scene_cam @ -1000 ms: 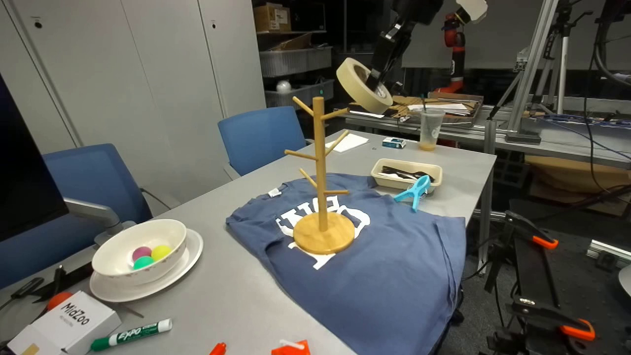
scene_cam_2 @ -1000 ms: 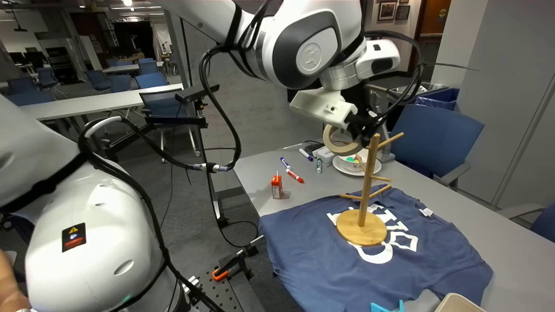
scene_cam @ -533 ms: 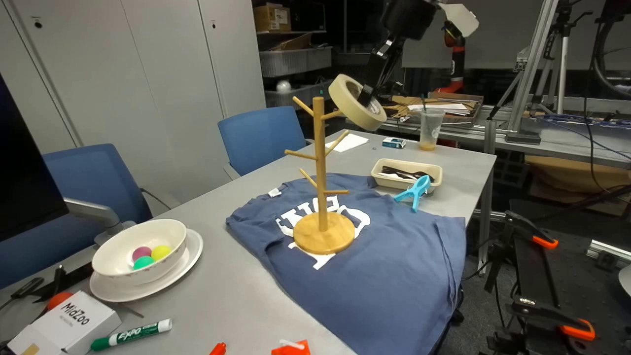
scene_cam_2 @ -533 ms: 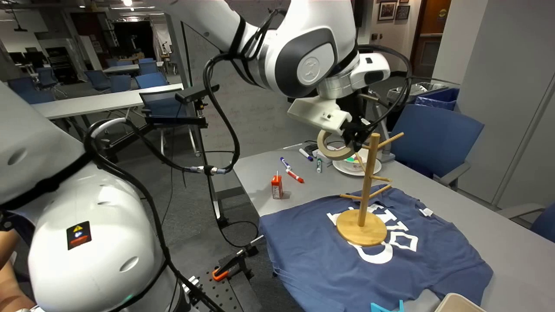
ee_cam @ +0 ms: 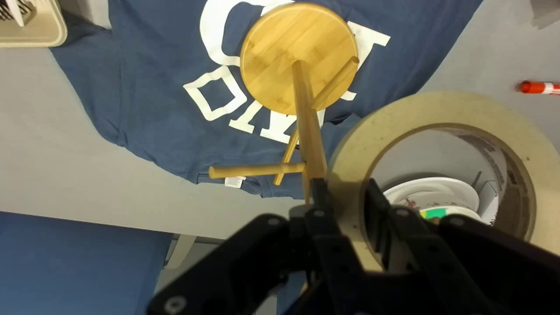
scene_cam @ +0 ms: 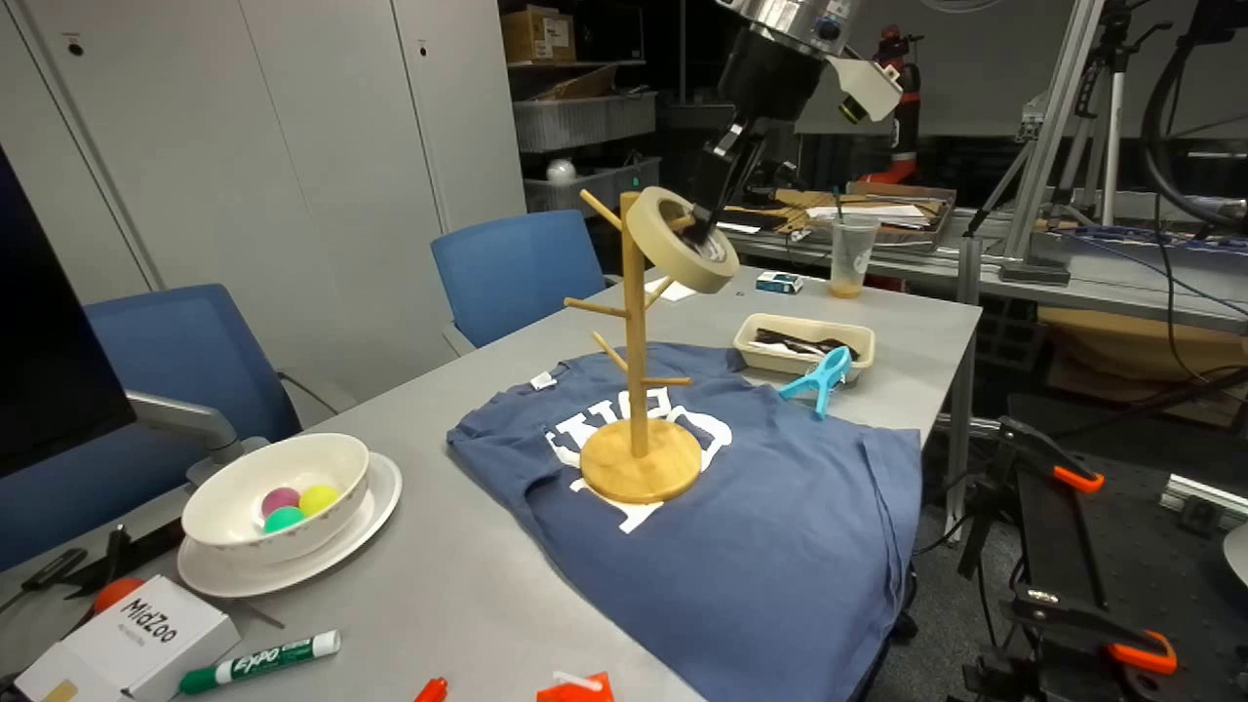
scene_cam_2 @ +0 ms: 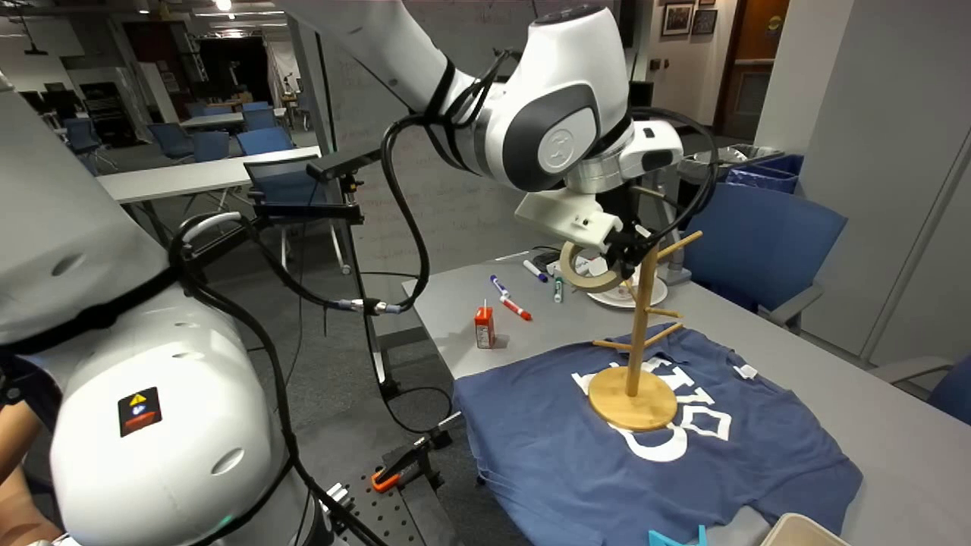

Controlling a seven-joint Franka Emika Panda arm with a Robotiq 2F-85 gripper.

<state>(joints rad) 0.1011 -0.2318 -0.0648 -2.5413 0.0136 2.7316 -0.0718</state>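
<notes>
My gripper (ee_cam: 345, 188) is shut on a roll of cream masking tape (ee_cam: 442, 107), one finger inside its hole and one outside. In an exterior view the tilted roll (scene_cam: 663, 249) overlaps the top of a wooden peg stand (scene_cam: 636, 341); a peg shows within its hole, but I cannot tell whether it passes through. In the wrist view the outer finger lies over the upper end of the stand's post (ee_cam: 308, 127); whether they touch is unclear. The stand's round base (scene_cam_2: 632, 398) rests on a blue T-shirt (scene_cam_2: 546, 425).
A white bowl (scene_cam: 273, 478) with coloured balls sits on a plate. A cream tray (scene_cam: 804, 366) and a blue clamp (scene_cam: 824, 380) lie by the shirt. Markers, a small red carton (scene_cam_2: 484, 326) and a white box (scene_cam: 132, 639) are on the table. Blue chairs (scene_cam: 517, 268) stand alongside.
My gripper has come down with the tape roll, toward the stand's upper pegs. The roll has gone from beside the post to overlapping its top in an exterior view. The stand's upper part has shifted very slightly.
</notes>
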